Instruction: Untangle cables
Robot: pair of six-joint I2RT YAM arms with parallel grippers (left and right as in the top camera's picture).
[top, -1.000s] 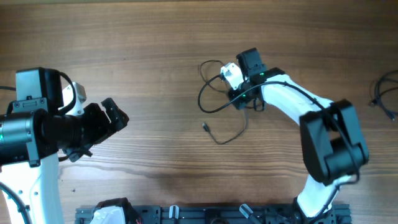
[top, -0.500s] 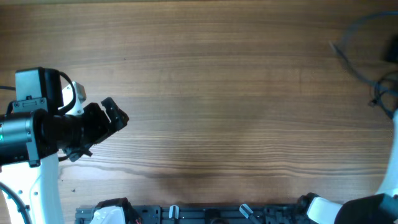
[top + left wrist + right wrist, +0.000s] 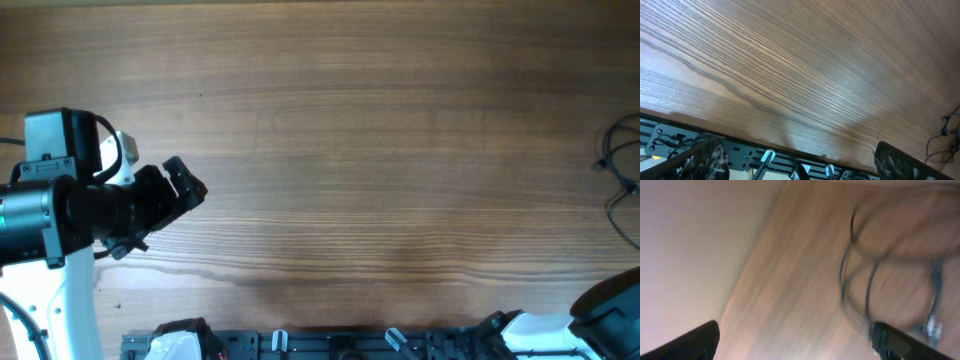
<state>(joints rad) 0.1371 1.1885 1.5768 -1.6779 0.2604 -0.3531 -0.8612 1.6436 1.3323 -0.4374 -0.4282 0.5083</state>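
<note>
This looks like a robotics lab bench rather than a home or an office. A bare wood-grain table (image 3: 350,150) has a black slotted mounting rail (image 3: 740,152) running along its near edge. A white-and-black robot arm (image 3: 60,210) with exposed wiring stands at the left, and part of a second arm (image 3: 540,335) shows at the right corner. Thin black cables (image 3: 620,160) lie loose at the table's right edge, and past the tabletop the right wrist camera catches only a plain pale wall (image 3: 690,240), blurred.
</note>
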